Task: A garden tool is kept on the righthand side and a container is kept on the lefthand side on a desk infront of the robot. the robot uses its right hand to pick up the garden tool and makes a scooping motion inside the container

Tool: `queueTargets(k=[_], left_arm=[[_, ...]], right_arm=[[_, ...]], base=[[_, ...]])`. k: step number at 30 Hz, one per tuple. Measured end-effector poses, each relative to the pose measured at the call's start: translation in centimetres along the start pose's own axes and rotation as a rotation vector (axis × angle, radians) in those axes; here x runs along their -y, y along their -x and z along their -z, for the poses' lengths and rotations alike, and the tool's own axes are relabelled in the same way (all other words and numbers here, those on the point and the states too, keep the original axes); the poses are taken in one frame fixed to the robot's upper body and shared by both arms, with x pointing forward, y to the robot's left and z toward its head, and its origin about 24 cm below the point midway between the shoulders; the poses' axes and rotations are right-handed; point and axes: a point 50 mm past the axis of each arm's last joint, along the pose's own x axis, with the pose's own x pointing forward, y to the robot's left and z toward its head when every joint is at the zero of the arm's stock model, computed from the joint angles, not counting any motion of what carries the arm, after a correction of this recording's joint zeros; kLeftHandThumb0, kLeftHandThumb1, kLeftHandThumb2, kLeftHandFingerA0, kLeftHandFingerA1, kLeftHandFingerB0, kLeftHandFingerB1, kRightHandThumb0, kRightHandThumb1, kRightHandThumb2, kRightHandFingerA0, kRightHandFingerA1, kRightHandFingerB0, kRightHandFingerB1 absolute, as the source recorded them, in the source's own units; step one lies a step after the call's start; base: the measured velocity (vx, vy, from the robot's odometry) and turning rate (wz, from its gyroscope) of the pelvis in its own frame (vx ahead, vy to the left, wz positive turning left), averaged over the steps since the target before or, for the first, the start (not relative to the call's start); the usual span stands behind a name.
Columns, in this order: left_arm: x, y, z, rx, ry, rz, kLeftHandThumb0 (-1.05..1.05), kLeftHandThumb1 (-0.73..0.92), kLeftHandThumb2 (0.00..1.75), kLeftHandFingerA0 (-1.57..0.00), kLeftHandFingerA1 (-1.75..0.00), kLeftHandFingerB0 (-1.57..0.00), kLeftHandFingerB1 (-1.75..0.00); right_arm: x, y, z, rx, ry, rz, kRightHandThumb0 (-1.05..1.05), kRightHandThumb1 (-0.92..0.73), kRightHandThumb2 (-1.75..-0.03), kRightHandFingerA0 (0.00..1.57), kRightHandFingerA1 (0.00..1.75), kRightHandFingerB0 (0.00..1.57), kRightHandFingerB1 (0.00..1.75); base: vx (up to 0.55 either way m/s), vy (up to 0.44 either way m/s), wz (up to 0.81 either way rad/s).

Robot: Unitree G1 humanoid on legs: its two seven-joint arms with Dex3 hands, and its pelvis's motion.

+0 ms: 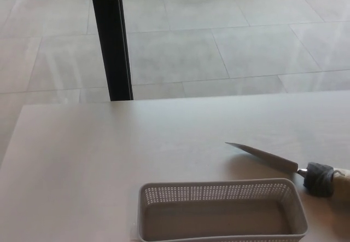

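A garden trowel point(284, 167) lies flat on the pale desk point(109, 160) at the right, its narrow metal blade pointing left and its taped, wooden handle running off the right edge. A grey perforated plastic basket point(219, 191) stands at the front of the desk, just left of and in front of the trowel; nothing lies inside it. Neither of my hands shows in the head view.
A black vertical post point(111, 39) rises behind the desk's far edge at the left. Beyond it lies a tiled floor point(229, 45). The desk's left corner falls away at the far left.
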Motion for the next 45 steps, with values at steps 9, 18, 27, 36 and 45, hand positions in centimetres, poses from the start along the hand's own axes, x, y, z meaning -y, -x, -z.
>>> queueTargets(k=[9,18,27,36,45], left_arm=[[0.2,0.0,-0.2,0.007,-0.011,0.005,-0.33,0.50,0.87,-0.49,-0.64,-0.29,-0.52],[0.1,0.0,-0.1,0.007,-0.009,0.006,-0.33,0.47,0.85,-0.49,-0.64,-0.30,-0.52],[0.2,0.0,0.0,0.009,-0.031,0.020,-0.36,0.49,0.86,-0.47,-0.63,-0.30,-0.52],[0.3,0.0,-0.1,0.011,-0.032,0.030,-0.34,0.49,0.87,-0.50,-0.64,-0.29,-0.52],[0.4,0.0,-0.2,0.018,-0.029,0.033,-0.33,0.49,0.87,-0.49,-0.65,-0.29,-0.53]], right_arm=[[-1.9,-1.3,1.5,-0.108,0.173,-0.128,-0.80,-0.77,-0.63,0.17,0.41,0.22,0.29],[-2.6,-2.6,2.3,-0.191,0.338,-0.197,-0.78,-0.76,-0.63,0.18,0.42,0.23,0.28],[-4.4,-3.0,2.5,-0.221,0.504,-0.277,-0.76,-0.69,-0.61,0.14,0.48,0.21,0.29],[-5.6,-3.4,1.7,-0.202,0.678,-0.288,-0.69,-0.66,-0.59,0.16,0.49,0.21,0.27],[-6.4,-3.1,3.4,-0.231,0.791,-0.211,-0.31,-0.78,-0.65,0.83,1.35,0.58,0.43]], base=[[0.00,0.000,0.00],[0.00,0.000,0.00],[0.00,0.000,0.00],[0.00,0.000,0.00],[0.00,0.000,0.00]])
